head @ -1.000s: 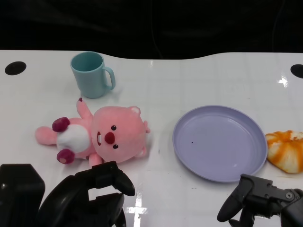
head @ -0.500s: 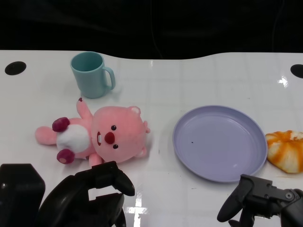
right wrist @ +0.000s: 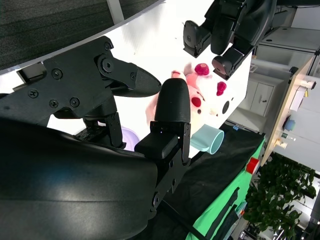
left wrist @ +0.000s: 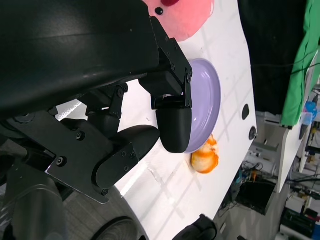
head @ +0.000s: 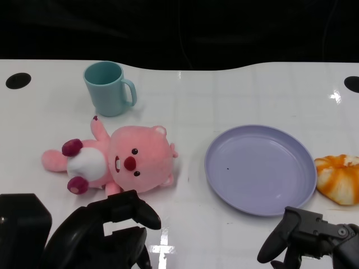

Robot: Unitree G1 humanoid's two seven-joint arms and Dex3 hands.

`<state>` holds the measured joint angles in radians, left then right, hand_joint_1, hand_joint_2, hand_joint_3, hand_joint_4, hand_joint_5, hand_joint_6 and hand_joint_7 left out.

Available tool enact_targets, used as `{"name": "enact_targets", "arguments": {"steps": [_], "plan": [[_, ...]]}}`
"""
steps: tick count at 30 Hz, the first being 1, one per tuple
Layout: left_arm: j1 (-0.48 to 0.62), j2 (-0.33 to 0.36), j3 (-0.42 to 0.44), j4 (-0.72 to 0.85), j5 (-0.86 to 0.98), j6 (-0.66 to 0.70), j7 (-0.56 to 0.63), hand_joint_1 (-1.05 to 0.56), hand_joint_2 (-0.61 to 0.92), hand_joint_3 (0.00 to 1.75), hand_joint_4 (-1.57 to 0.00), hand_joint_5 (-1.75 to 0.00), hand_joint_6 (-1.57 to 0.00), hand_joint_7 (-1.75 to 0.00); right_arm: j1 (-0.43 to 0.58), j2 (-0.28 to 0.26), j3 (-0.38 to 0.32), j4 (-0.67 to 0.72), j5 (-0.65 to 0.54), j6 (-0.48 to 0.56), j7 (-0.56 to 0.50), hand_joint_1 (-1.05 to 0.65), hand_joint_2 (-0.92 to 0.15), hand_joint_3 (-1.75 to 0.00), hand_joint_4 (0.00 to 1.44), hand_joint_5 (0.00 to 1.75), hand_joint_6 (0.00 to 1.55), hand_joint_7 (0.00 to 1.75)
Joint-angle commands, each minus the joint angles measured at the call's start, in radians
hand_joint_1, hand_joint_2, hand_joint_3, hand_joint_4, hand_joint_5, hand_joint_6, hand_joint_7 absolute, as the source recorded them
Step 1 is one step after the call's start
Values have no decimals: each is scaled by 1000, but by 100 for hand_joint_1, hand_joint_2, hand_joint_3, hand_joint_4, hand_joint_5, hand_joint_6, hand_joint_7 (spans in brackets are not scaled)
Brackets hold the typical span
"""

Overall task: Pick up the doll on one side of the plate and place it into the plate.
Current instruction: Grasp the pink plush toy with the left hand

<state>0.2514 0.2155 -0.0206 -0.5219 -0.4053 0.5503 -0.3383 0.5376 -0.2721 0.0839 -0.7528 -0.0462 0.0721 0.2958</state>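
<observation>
Right now, a white surface (head: 185,101) is seen with dark behind. Nothing is held by the left hand (head: 106,232) or right hand (head: 308,235); fingers are nearly closed.

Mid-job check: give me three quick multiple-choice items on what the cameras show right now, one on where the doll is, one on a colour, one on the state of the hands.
1. Where does the pink doll lie?
A. inside the plate
B. on the table to the left of the plate
C. inside the mug

2. What colour is the plate?
A. lilac
B. red
C. black

3. What does the left hand hold?
A. the doll
B. the mug
C. nothing

Answers:
1. B: the doll lies on the white table, apart from the plate, in front of the teal mug.
2. A: the plate is plain lilac, with nothing on it.
3. C: the left hand sits short of the doll, fingers nearly closed, and the right hand is empty too.
</observation>
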Motion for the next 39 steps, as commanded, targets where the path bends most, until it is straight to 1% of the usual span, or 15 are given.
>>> {"name": "enact_targets", "arguments": {"steps": [1,6,8,10,11,12,13,14,16,19,23,27,31,35,39], "plan": [[-7,1,22,-19,2,-8,26,-26,47,116,-65,-136,-67,-97,-5,-8,-5,-3,5,-2,2,-22,-69,-80,65,162,57,134],[-19,19,31,-27,37,-58,22,-25,58,95,-60,-125,-63,-72,-12,-7,-1,1,3,6,1,-23,-69,-80,65,162,57,134],[-28,30,39,-23,49,-92,10,-25,66,78,-55,-118,-55,-61,-16,-4,2,5,8,6,2,-22,-69,-80,65,162,57,134],[-36,37,42,-18,69,-129,7,-27,74,57,-50,-114,-53,-52,-21,-3,5,10,8,4,2,-22,-69,-80,65,162,57,134],[-41,42,44,-18,77,-144,7,-31,80,40,-48,-108,-53,-45,-23,-4,6,12,5,3,1,-22,-69,-80,65,162,57,134],[-45,45,46,-17,82,-154,6,-34,85,28,-46,-105,-54,-40,-24,-4,7,13,3,2,1,-22,-69,-80,65,162,57,134],[-51,55,47,-16,98,-174,4,-35,89,21,-46,-103,-54,-37,-26,-4,9,13,1,4,0,-22,-69,-80,65,163,57,134],[-57,67,48,-14,117,-195,1,-42,91,15,-41,-99,-51,-33,-28,-4,11,14,0,5,0,-22,-69,-80,65,163,57,134],[-71,85,55,-13,138,-226,-4,-49,92,13,-33,-93,-47,-28,-31,-4,14,16,-2,5,-2,-23,-70,-79,65,163,57,134],[-84,101,64,-13,162,-246,3,-53,92,11,-27,-85,-42,-21,-33,-3,17,20,-3,5,-3,-23,-70,-78,65,162,57,133],[-113,148,75,1,243,-295,1,-54,92,9,-20,-79,-36,-15,-35,-2,21,21,-1,5,-3,-22,-71,-78,65,162,57,133],[-152,177,74,29,322,-331,17,-53,90,3,-17,-76,-37,-12,-35,-3,24,18,-1,9,-3,-23,-71,-78,64,163,57,134],[-191,227,56,61,474,-382,38,-55,89,1,-11,-69,-36,-8,-33,-5,24,20,-5,0,-5,-23,-72,-76,64,162,57,133],[-245,301,29,97,649,-420,43,-59,90,0,-9,-65,-34,-5,-30,-4,23,21,0,-3,-5,-24,-72,-76,64,162,57,133],[-288,342,2,135,758,-444,32,-61,90,1,-5,-62,-33,-3,-30,-5,21,17,2,4,-4,-24,-73,-75,64,162,57,133]]}}
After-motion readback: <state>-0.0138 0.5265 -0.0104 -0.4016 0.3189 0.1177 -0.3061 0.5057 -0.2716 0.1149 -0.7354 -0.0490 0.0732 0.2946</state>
